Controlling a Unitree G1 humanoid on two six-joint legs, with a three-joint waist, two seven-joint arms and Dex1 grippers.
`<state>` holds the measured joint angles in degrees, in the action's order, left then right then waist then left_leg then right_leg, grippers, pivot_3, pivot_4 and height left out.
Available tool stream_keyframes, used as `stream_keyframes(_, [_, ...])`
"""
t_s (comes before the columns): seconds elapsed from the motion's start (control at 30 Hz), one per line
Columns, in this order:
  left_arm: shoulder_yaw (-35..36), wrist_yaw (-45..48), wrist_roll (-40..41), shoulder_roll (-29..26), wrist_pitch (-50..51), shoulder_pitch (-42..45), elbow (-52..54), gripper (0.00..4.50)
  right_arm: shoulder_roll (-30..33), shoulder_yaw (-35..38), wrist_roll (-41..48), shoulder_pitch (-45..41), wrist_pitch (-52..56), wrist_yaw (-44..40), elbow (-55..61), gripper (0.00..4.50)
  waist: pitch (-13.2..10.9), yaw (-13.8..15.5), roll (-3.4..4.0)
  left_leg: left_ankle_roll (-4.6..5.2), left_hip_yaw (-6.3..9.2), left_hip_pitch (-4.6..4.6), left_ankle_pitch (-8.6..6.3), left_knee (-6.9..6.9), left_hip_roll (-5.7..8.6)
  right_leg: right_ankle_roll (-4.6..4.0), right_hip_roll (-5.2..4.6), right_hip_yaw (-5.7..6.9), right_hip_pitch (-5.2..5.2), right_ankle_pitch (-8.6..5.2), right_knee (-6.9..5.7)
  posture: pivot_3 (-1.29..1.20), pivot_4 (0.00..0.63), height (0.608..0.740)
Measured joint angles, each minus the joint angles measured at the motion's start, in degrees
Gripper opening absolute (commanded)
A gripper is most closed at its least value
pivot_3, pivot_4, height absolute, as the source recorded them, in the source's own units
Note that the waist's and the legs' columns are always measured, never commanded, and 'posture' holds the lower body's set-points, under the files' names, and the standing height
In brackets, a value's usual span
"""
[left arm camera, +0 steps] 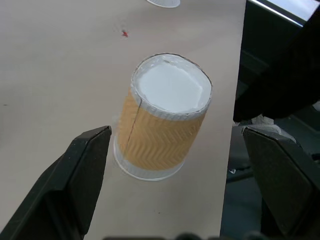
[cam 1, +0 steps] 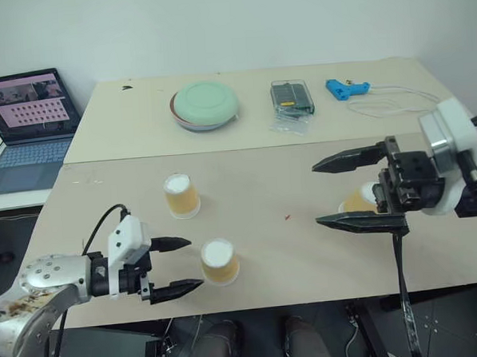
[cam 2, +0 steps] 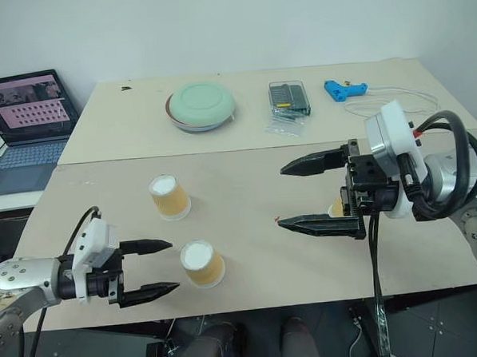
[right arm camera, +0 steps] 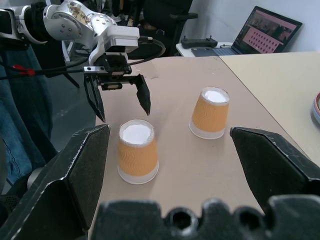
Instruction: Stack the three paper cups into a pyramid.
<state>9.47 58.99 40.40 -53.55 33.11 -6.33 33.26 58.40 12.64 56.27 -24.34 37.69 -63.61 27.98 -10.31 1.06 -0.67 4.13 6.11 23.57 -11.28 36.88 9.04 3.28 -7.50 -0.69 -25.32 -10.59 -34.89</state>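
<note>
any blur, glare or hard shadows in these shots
Left eye view: even light, soft shadows, cups sharp, no glare on the table. Left wrist view: near cup crisp, left gripper fingers soft up close. Right wrist view: right gripper fingers blurred, cups clear.

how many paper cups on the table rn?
3. One upside down just off the open left gripper, near the front edge: front cup. One upside down farther back: rear cup. Third cup is mostly hidden behind the open right gripper.
</note>
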Motion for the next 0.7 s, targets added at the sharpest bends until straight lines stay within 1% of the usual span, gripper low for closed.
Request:
stream_keyframes(0.1, [-4.10, 0.18, -1.24, 2.21, -0.48, 3.71, -1.27, 4.48, -0.99, -1.25, 0.01, 1.65, 0.33, 0.12, 1.10, 4.50, 0.00, 0.14, -0.01, -0.01, 0.00, -0.03, 0.01, 0.01, -0.01, 0.16, 0.00, 0.02, 0.04, -0.08, -0.02, 0.00, 0.150, 0.733])
stream_keyframes(0.4, [-11.33, -0.01, -5.58, 6.99, -0.66, 11.98, -6.26, 4.48, -1.78, -5.04, -2.43, 7.91, 0.89, 0.76, 4.08, 4.50, 0.00, 0.00, -0.03, -0.01, -0.04, -0.08, 0.01, 0.03, 0.01, 0.34, 0.02, -0.02, 0.06, -0.13, -0.05, 0.00, 0.150, 0.733])
stream_keyframes(0.53, [-12.33, 0.06, -7.06, 8.22, -0.80, 13.19, -7.66, 4.48, -2.00, -5.74, -4.78, 9.70, 0.86, 1.28, 4.08, 4.50, 0.00, -0.08, -0.03, -0.01, -0.04, -0.09, 0.01, 0.03, 0.00, 0.29, 0.03, -0.02, 0.05, -0.11, -0.06, 0.00, 0.150, 0.733])
stream_keyframes(0.7, [-12.82, 0.16, -7.46, 8.83, -0.81, 14.96, -8.47, 4.48, -3.19, -6.11, -6.44, 9.83, 0.86, 1.80, 4.05, 4.50, 0.00, -0.07, -0.03, -0.03, -0.04, -0.12, 0.03, 0.05, 0.00, 0.29, 0.05, -0.02, 0.09, -0.06, -0.06, 0.00, 0.150, 0.733])
